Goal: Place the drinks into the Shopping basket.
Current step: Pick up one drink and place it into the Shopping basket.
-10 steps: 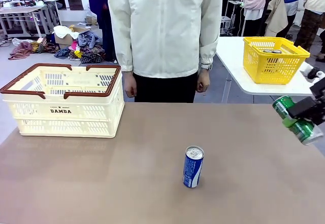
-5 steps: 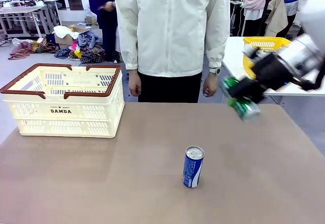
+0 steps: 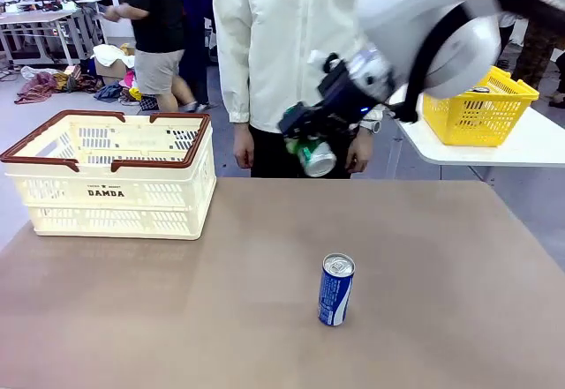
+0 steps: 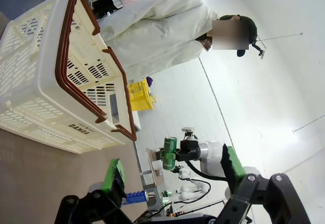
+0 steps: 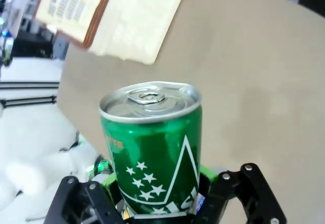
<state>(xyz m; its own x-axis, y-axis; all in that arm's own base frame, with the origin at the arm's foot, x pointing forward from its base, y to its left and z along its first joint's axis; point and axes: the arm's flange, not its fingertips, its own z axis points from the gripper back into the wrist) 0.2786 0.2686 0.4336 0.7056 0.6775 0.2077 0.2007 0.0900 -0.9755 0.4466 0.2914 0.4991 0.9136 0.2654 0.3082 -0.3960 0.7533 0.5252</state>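
My right gripper (image 3: pixel 303 140) is clamped on the green can (image 3: pixel 315 158) and holds it tilted in the air above the far edge of the table (image 3: pixel 159 318), just in front of the person (image 3: pixel 291 45). The basket (image 3: pixel 106 197) sits at the table's far left, well apart from that can. The blue can (image 3: pixel 335 289) stands upright near the middle. My left gripper (image 4: pixel 172 181) is spread wide, with nothing between its fingers.

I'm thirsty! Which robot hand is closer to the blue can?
Right. The right gripper, holding a green can, hangs high behind the blue can; the left gripper sits far off.
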